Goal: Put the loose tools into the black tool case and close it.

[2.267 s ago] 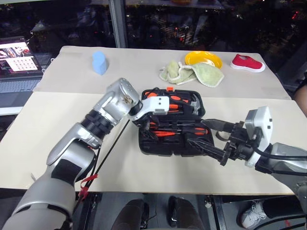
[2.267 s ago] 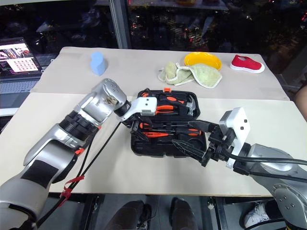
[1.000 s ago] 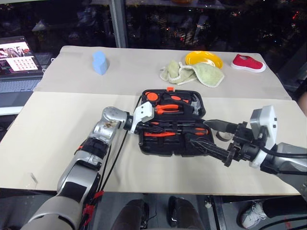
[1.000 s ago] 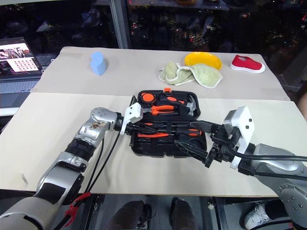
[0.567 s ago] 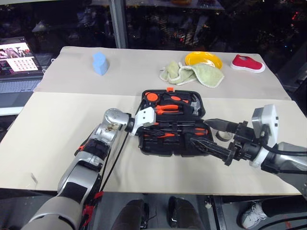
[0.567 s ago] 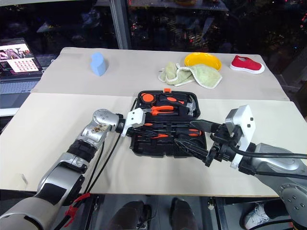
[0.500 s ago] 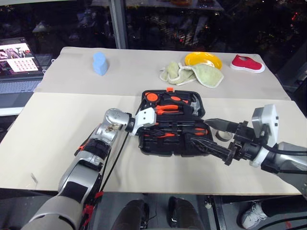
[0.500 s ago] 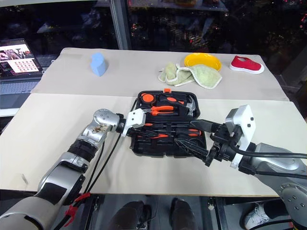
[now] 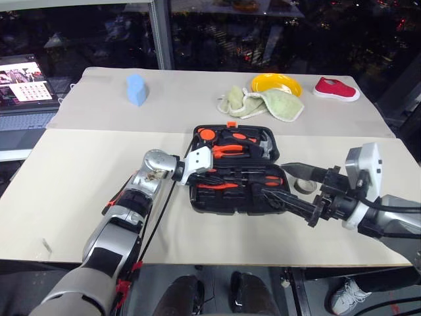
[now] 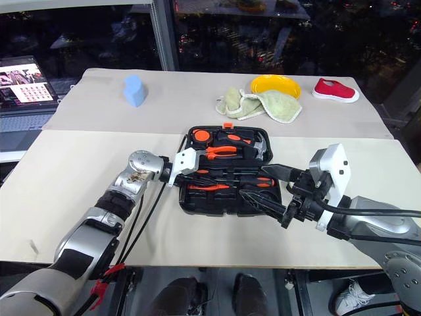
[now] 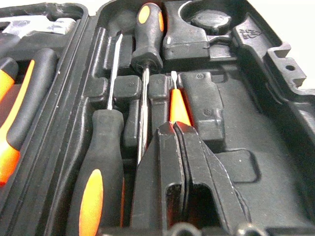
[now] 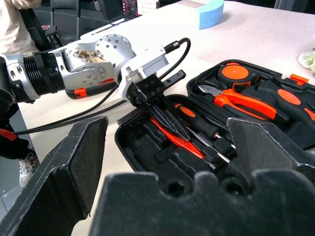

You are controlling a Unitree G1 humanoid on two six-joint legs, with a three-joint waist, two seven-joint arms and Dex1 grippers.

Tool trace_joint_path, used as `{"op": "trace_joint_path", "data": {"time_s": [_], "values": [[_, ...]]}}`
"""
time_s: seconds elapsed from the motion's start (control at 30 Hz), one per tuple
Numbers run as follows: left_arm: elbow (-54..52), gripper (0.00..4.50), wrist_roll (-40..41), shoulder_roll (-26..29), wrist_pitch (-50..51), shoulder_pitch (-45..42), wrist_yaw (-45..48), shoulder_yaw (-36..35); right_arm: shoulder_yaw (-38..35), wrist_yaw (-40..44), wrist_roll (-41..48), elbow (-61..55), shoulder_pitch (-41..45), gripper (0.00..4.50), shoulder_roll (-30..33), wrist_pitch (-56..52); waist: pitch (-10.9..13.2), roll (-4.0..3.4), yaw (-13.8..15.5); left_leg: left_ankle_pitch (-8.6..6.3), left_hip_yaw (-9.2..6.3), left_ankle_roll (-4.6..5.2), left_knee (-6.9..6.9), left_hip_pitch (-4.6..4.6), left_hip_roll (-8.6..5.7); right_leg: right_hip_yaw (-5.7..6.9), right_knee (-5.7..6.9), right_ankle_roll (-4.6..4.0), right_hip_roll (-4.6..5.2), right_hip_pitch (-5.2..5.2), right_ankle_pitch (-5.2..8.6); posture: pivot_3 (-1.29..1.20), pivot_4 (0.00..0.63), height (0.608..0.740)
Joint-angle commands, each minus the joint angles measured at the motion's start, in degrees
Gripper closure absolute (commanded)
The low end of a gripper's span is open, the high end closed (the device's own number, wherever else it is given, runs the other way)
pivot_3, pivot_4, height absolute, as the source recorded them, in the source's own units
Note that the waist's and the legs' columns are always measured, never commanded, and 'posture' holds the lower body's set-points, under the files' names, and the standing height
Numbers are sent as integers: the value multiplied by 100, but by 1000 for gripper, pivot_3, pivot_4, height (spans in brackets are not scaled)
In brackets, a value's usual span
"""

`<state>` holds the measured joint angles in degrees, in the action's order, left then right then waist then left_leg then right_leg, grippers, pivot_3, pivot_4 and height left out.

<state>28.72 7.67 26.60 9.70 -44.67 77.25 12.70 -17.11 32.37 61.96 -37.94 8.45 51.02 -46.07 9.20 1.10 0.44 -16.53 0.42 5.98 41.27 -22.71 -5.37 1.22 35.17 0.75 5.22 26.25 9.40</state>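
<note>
1. Left hand, fingers together, sits over the slim orange tester pen, which runs straight ahead in its slot of the black tool case.
2. Right hand, fingers wide apart, hovers at the case's other side; the tape roll lies just beyond it on the counter.

head stereo pair looking down at the table, wrist cameras close over the shared open tool case

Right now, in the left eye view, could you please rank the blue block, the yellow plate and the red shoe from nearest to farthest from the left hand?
1. Blue block: on the far cloth, up and left of the left hand, which sits in the black tool case.
2. Yellow plate: far side, to the right.
3. Red shoe: farthest right.
</note>
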Motion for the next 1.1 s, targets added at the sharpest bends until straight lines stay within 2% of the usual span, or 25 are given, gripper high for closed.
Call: {"op": "trace_joint_path", "data": {"time_s": [0.03,0.2,0.37,0.43,0.53,0.67,0.8,0.9,1.1], "values": [[-1365,3767,702,694,1458,-25,43,-664,156,326,-199,82,289,0,102,153,1,1,-2,1,-1,-2,1,-3,1,2,0,0,-3,4,0,0,150,732],[-2931,1884,1367,1935,2847,876,-283,-1792,477,880,-333,346,749,0,122,135,1,-2,-11,1,-2,-3,-5,3,0,4,-7,1,-5,4,0,0,150,732],[-3831,12,1513,3007,3382,2625,-547,-3323,982,1697,-469,605,1344,0,119,166,4,-4,-54,8,-1,-17,-40,19,0,5,-18,-2,-10,2,2,0,150,732],[-3846,12,1342,3343,3298,3500,-481,-3990,1230,1906,-639,764,1648,0,19,212,7,-6,-48,10,-5,-27,-45,22,1,9,-18,-7,-9,2,5,0,150,732],[-3760,12,1176,3537,3091,4215,-620,-4483,1423,2113,-760,919,1875,0,-108,227,11,-11,19,-8,-6,-67,-51,46,1,14,-20,-10,-5,-5,7,0,150,732],[-3843,12,1130,3711,3218,4444,-863,-4431,1560,2230,-909,979,1938,0,-255,239,12,-9,147,-11,-10,-77,-45,54,1,29,-21,-8,7,-23,7,0,150,732],[-3930,12,1169,4004,4191,3760,-1345,-3451,1517,2200,-937,873,1853,0,-325,189,12,-8,204,-11,-10,-77,-43,54,-1,30,-18,-7,6,-20,6,0,150,732],[-3923,12,1340,4303,5092,3087,-1344,-2616,1411,2108,-875,731,1739,0,-339,115,12,-6,174,-10,-12,-78,-46,50,-3,30,-15,-8,-1,-12,6,0,150,732],[-3362,12,1029,4224,5789,1306,-1340,-689,1369,1629,-1050,198,1250,0,-556,274,13,-4,96,-9,-9,-80,-54,37,-6,56,-7,-9,-7,-11,6,0,150,732]]}}
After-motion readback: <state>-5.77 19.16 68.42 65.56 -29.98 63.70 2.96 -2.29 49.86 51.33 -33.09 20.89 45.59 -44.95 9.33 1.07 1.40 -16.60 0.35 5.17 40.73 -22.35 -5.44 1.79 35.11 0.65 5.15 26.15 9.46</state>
